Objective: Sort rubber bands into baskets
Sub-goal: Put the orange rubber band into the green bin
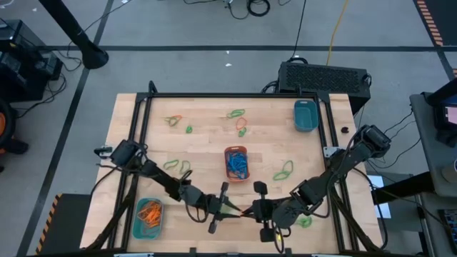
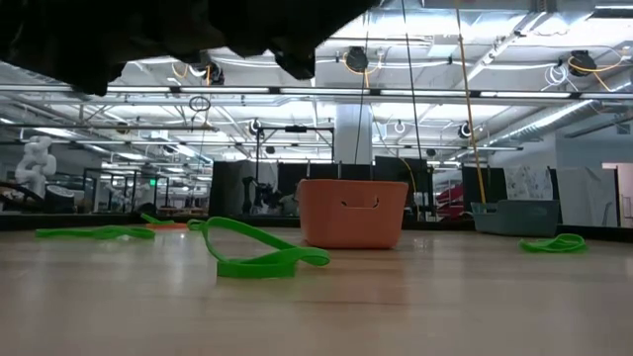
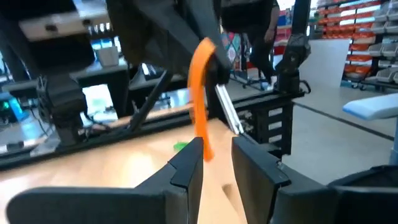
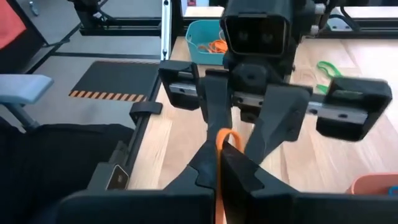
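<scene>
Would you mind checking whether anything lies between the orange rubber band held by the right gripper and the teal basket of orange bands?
A green rubber band is visible on the wood between them. The orange rubber band is gripped by the right gripper; the teal plastic basket sits beside the left arm.

Honestly not seeing any readable text, labels, brands or numbers showing up anywhere in these views.
</scene>
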